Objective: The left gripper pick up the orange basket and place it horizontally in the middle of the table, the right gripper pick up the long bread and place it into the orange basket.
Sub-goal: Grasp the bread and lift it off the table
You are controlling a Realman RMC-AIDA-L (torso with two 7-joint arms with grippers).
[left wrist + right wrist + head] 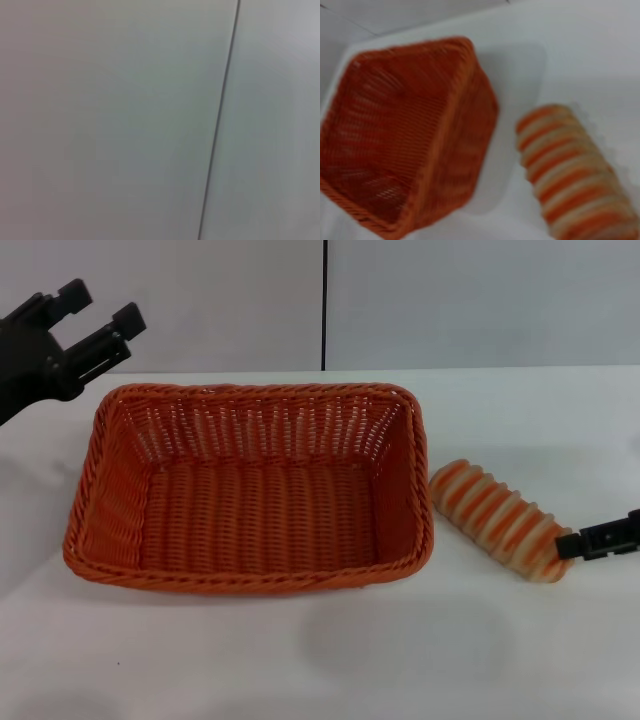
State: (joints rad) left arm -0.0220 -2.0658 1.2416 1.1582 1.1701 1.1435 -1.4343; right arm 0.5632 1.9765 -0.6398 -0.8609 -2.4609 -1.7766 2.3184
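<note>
The orange basket [250, 490] stands on the white table [300, 660], its long side running left to right, with nothing inside. The right wrist view also has the basket [405, 145] in it. Just right of it lies the long bread [500, 520], striped side up, slanting toward the front right; the same bread [575, 175] fills the near part of the right wrist view. My left gripper [103, 305] hangs open and empty above the basket's far left corner. A black tip of my right gripper [600, 537] touches or nearly touches the bread's front right end.
A grey wall [450, 300] with a dark vertical seam [324, 305] rises behind the table. The left wrist view holds only that wall and its seam [220, 120]. Bare tabletop lies in front of the basket and behind the bread.
</note>
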